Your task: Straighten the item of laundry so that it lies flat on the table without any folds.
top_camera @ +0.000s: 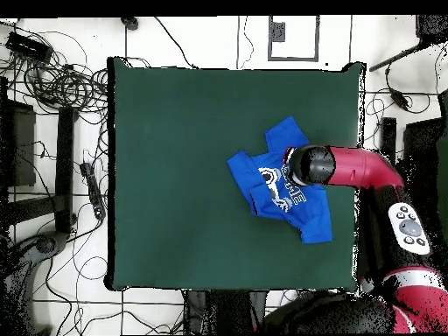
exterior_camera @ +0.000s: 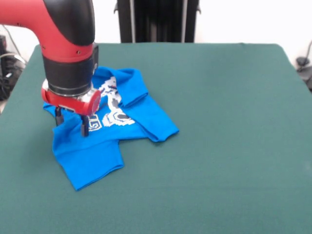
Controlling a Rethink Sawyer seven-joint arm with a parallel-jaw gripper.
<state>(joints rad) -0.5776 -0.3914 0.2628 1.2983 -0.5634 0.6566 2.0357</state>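
The item of laundry, a bright blue T-shirt, lies rumpled on the left part of the table. A fold crosses its upper part, and its white-and-grey print shows only partly. My gripper stands over the shirt's left side, open, with two dark fingers pointing down at the cloth; whether they touch it I cannot tell. In the overhead view the shirt lies near the right edge of the table, and the arm's red and black wrist covers the shirt's right part and hides the fingers.
Cables and stands lie on the floor beyond the table's left edge in the overhead view. The dark green top stretches wide to the right of the shirt in the front view.
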